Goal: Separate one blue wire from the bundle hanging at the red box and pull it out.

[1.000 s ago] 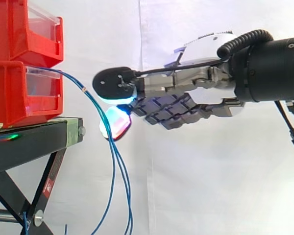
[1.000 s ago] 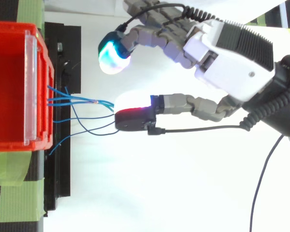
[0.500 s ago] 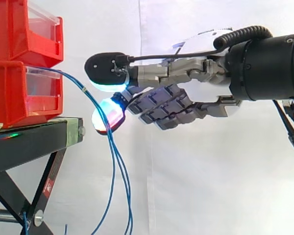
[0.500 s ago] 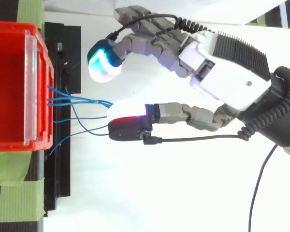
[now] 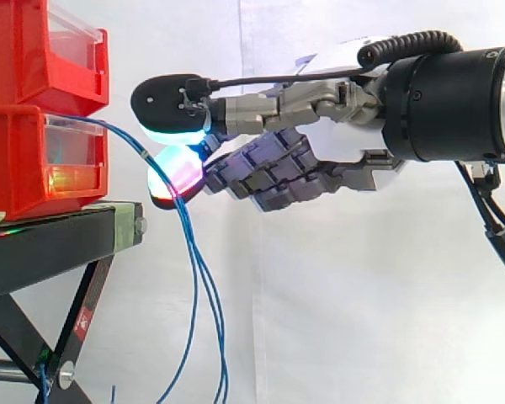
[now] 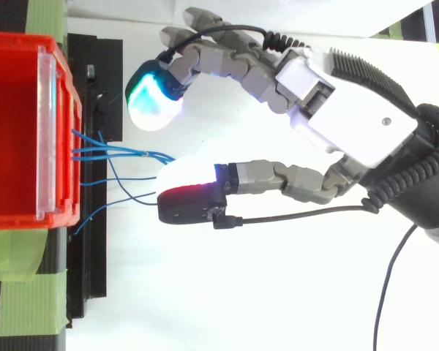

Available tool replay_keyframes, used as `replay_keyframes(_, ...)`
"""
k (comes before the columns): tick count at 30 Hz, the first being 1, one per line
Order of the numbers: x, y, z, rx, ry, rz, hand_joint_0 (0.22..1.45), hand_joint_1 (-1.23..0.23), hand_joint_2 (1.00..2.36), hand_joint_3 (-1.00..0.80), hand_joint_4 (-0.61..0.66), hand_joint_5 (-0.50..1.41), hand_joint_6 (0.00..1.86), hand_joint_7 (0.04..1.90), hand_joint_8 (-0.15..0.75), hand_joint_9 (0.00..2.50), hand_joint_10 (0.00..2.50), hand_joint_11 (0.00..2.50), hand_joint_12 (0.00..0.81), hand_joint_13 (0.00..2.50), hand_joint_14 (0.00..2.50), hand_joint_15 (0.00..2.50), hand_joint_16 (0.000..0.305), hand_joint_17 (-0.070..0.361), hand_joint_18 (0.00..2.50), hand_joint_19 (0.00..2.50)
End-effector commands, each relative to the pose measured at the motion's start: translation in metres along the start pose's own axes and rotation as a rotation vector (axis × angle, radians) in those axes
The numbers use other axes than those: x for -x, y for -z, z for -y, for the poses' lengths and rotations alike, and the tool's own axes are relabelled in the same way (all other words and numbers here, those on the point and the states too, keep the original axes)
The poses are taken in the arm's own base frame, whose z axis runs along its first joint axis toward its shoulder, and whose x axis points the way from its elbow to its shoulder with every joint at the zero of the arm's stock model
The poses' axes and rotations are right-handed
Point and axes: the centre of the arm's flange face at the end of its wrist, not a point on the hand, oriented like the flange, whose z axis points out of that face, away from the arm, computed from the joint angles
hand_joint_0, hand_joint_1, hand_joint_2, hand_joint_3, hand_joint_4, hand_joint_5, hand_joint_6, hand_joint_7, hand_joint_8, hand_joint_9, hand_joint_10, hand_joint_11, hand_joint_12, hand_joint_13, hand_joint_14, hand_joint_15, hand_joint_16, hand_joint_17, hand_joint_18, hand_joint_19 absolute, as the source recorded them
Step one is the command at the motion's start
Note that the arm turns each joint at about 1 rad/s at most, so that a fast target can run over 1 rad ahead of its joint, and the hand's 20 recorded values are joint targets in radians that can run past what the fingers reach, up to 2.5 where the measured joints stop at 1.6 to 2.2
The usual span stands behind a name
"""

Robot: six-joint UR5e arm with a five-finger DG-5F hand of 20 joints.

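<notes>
Several thin blue wires (image 5: 190, 252) come out of the lower red box (image 5: 34, 160) and hang down in front of the black stand. From above, the blue wires (image 6: 124, 155) fan out from the red box (image 6: 14, 124) to the right. My hand (image 5: 320, 160) reaches in from the right at the height of the box, open, with its fingers extended and spread. One glowing pad (image 6: 183, 203) lies over the wires' far ends; another pad (image 6: 154, 104) stands apart beyond them. The wires run through the gap between the two pads, and nothing is clamped.
A second red bin (image 5: 42, 50) sits on top of the lower one. Both rest on the black stand (image 5: 59, 240), whose top is taped down with green tape (image 6: 22, 300). A white curtain hangs behind.
My hand has moved left toward the red box, so its pads now reach the wires. The wires hang as before.
</notes>
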Motion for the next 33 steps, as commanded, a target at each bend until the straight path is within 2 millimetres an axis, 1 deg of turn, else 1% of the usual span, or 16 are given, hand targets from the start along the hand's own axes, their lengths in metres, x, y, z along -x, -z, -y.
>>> replay_keyframes(1,-0.0005,-0.0018,-0.0019,0.011,-0.016,0.012,0.51,-0.68,1.00,-0.50,0.29,-0.16,0.50,1.06,0.314,0.35,0.00,0.06,0.394,0.06,0.00,0.12,0.061,0.138,0.04,0.00)
replay_keyframes(2,-0.0011,-0.0014,-0.0024,0.012,-0.012,0.011,0.51,-0.69,1.00,-0.50,0.30,-0.16,0.50,1.07,0.316,0.36,0.00,0.08,0.399,0.07,0.00,0.12,0.062,0.139,0.05,0.00)
replay_keyframes(3,-0.0011,-0.0014,-0.0024,0.012,-0.010,0.011,0.51,-0.71,1.00,-0.50,0.31,-0.15,0.50,1.08,0.331,0.40,0.00,0.05,0.412,0.12,0.00,0.09,0.062,0.139,0.13,0.00)
replay_keyframes(8,-0.0004,-0.0015,-0.0033,0.013,-0.005,0.014,0.48,-0.74,1.00,-0.50,0.33,-0.13,0.50,1.11,0.351,0.45,0.00,0.08,0.427,0.17,0.00,0.11,0.063,0.141,0.20,0.00)
replay_keyframes(21,0.0011,-0.0031,-0.0010,0.008,0.022,0.020,0.48,-0.73,1.00,-0.50,0.33,-0.13,0.50,1.11,0.353,0.45,0.00,0.10,0.431,0.18,0.00,0.12,0.063,0.141,0.22,0.00)
replay_keyframes(24,0.0028,-0.0038,-0.0008,-0.006,0.016,0.057,0.49,-0.73,1.00,-0.50,0.33,-0.13,0.50,1.12,0.349,0.45,0.00,0.10,0.428,0.18,0.00,0.12,0.062,0.140,0.22,0.00)
replay_keyframes(27,0.0036,-0.0048,-0.0032,-0.013,0.003,0.091,0.49,-0.73,1.00,-0.50,0.32,-0.13,0.50,1.14,0.347,0.44,0.00,0.10,0.424,0.18,0.00,0.12,0.062,0.138,0.22,0.00)
replay_keyframes(28,-0.0002,-0.0055,-0.0024,-0.015,0.006,0.105,0.50,-0.72,1.00,-0.50,0.32,-0.13,0.50,1.14,0.345,0.44,0.00,0.10,0.423,0.18,0.00,0.12,0.061,0.137,0.23,0.01)
replay_keyframes(33,-0.0036,-0.0064,-0.0103,0.010,-0.018,0.125,0.51,-0.69,1.00,-0.50,0.31,-0.13,0.50,1.15,0.345,0.44,0.00,0.09,0.424,0.19,0.00,0.12,0.060,0.136,0.25,0.03)
